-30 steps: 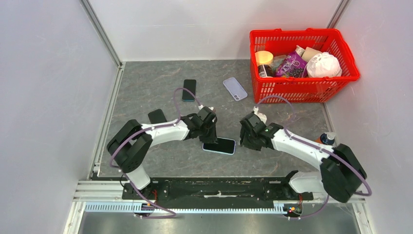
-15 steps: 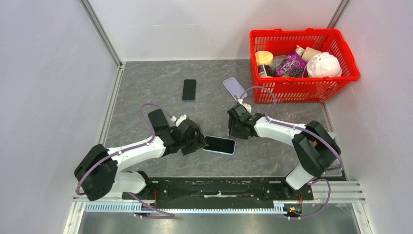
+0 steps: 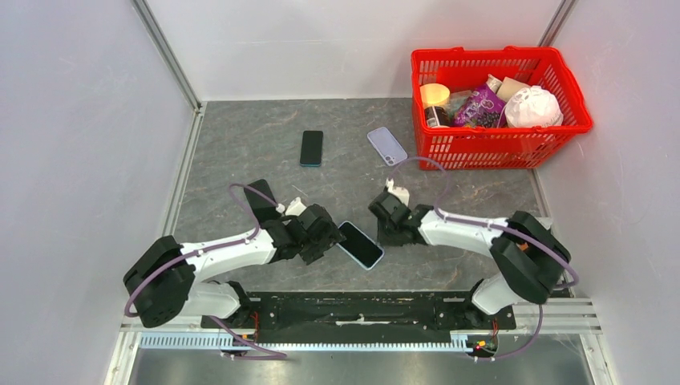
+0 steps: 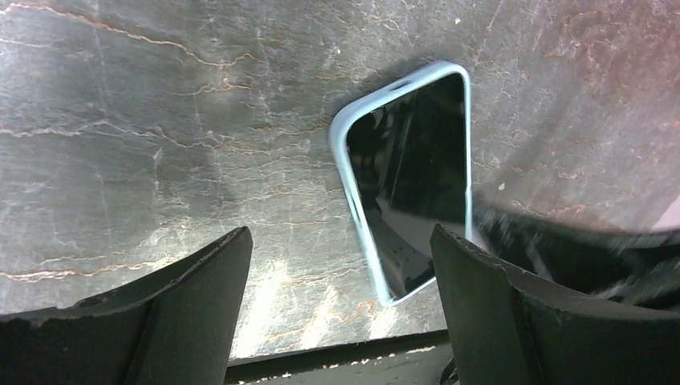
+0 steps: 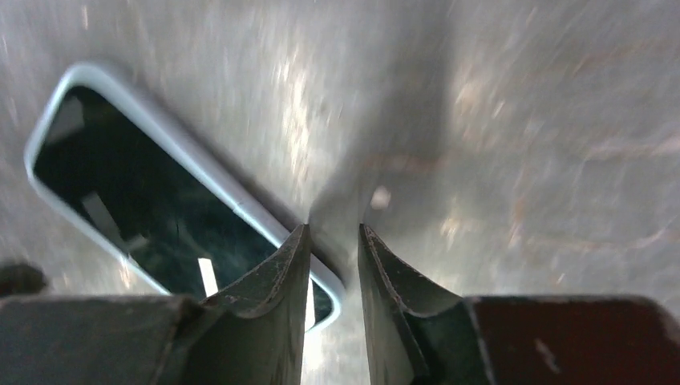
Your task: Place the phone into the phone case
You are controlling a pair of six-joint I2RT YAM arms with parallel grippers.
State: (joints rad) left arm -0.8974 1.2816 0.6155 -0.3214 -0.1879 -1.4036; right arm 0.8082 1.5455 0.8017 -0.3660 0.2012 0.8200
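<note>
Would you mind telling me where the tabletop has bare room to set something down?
The back left corner is bare, behind the black phone. So is the strip along the left wall. The middle front is crowded: the left gripper and right gripper flank the cased phone. The purple case and red basket fill the back right.

We see a table (image 3: 240, 152) topped in grey stone-look sheet with pale rust veins, smooth and faintly shiny. The phone (image 4: 417, 172) has a glossy black glass face that mirrors its surroundings, framed by a soft-looking matt pale-blue rim. The left gripper (image 4: 337, 313) has matt black plastic fingers with rough edges. The red basket (image 3: 501, 148) is glossy lattice plastic. The lilac phone case (image 3: 387, 146) looks smooth and matt.
</note>
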